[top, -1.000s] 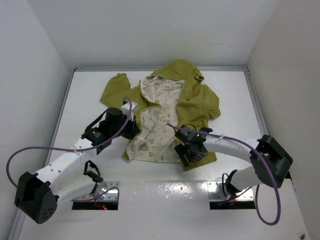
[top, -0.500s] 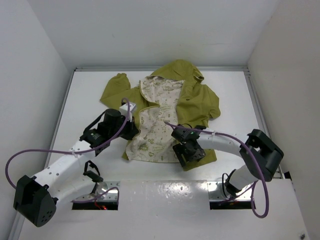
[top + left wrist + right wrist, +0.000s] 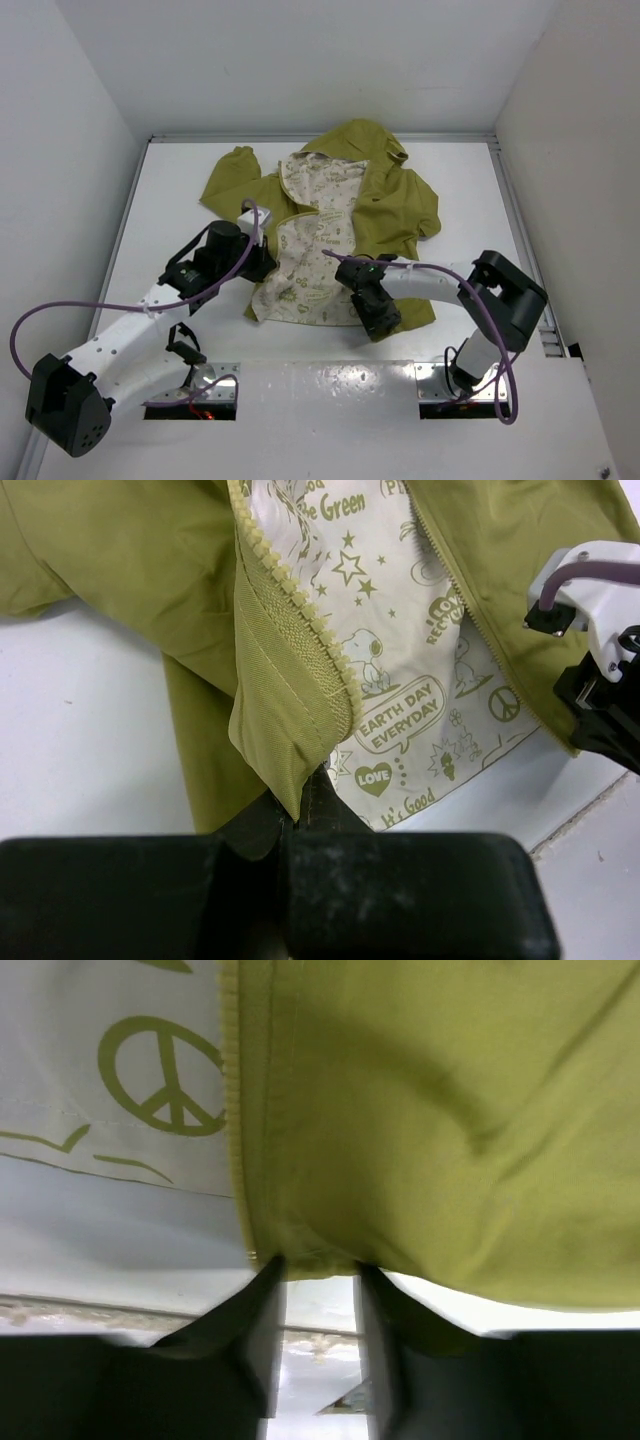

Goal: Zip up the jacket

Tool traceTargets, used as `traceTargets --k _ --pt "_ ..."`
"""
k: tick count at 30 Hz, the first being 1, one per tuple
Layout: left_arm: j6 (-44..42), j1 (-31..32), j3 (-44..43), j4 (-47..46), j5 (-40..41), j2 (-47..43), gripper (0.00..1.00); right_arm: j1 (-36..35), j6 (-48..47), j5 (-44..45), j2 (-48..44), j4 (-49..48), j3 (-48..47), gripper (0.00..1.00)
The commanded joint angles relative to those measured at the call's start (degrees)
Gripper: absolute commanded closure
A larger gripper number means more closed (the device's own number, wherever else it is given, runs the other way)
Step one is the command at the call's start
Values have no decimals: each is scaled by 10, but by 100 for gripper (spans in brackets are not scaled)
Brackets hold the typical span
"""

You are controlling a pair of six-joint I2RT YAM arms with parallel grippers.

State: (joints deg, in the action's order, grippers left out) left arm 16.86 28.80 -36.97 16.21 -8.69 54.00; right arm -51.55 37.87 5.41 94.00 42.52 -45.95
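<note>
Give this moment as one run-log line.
jacket: unzipped | left gripper: shut on jacket hem | right gripper: jaws apart at other hem corner

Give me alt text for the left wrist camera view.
The left gripper, shut, pinches the lower corner of the olive jacket's zipper edge. Its cream printed lining lies open beyond, with the right arm at the far right.

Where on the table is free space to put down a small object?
Bare white table lies right of the small olive-green fabric hooded jacket, up to the right wall, and left of its sleeve, up to the left wall. The near middle is crowded: the left arm and right arm reach onto the jacket.
</note>
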Motion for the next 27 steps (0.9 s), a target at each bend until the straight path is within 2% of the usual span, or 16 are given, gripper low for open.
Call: traceTargets --k 1,3,4,5,9,11,13,14,16,17,22,24,27 --pt "4 -4 3 -15 9 -12 100 -3 11 15 14 -6 -2 69" --pt "4 -4 3 -15 9 -12 100 -2 4 -4 11 -26 6 83" --pt "4 -4 3 -15 9 -12 100 -5 -3 -8 7 -32 9 94" --pt "4 -4 3 -15 9 -12 100 -4 -12 -21 5 -44 12 98" --pt "-2 -4 3 -15 -3 -17 100 -1 -51 -52 -64 -84 47 100" --pt "-2 -4 8 -15 -8 -17 100 0 -88 -96 -101 -117 59 100" --pt "-2 -4 8 -15 -14 -17 100 -1 -120 -116 -137 -124 69 87" --pt "-7 -4 8 -15 -14 -17 100 0 -129 -118 -153 -115 65 73" --pt "-7 -4 8 -21 -14 -12 100 0 -133 -105 -166 -69 42 57" --pt "-7 -4 8 -21 -14 -12 100 -1 -133 -96 -173 -65 36 46" --pt "-7 -4 8 -21 -19 -6 100 4 -114 -56 -169 -28 32 44" --pt "-7 -4 3 -21 -19 -1 100 7 -105 -38 -145 -25 35 36" --pt "-7 -4 3 -21 -19 -1 100 7 -101 -11 -98 -3 19 38"
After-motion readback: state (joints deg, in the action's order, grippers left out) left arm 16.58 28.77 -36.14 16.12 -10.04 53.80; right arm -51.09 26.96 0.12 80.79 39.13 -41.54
